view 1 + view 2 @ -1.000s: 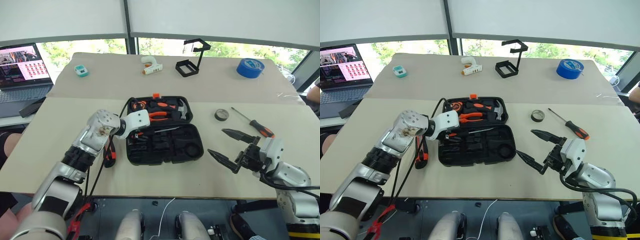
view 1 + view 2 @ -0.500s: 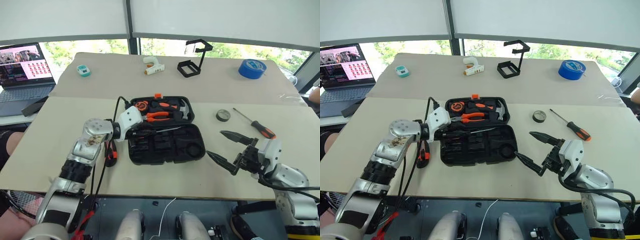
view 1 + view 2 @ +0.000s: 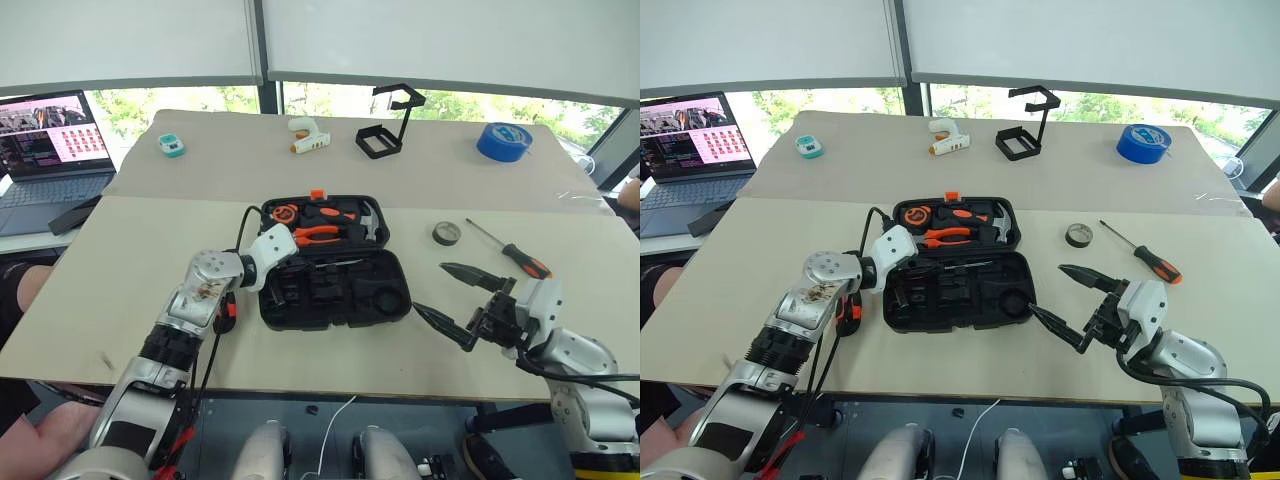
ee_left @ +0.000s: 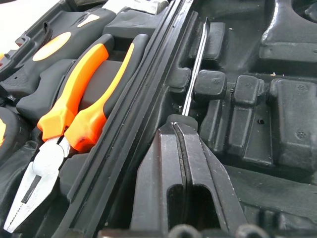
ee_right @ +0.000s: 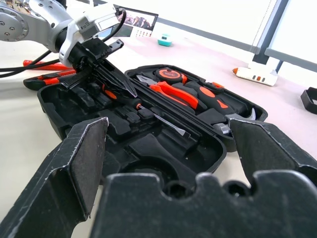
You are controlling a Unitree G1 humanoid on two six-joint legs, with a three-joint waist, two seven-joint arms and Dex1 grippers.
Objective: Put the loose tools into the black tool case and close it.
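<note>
Left eye view: right gripper [image 3: 458,298] lower right, fingers spread, empty. Centre: left gripper [image 4: 179,130] fingers shut empty on top of screwdriver [image 5: 148,112] handle inside open black tool case [image 3: 392,305]. Upper right on bench [image 3: 120,260]: tape roll [image 3: 445,233], second screwdriver [image 3: 510,250].

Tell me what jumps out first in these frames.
The open black tool case at the table's middle, orange-handled pliers in its far half. The left gripper is inside the near half, shut with nothing between its fingers, on top of a screwdriver lying along the hinge side. The right gripper hangs wide open to the case's right, near a loose screwdriver and small dark tape roll.
</note>
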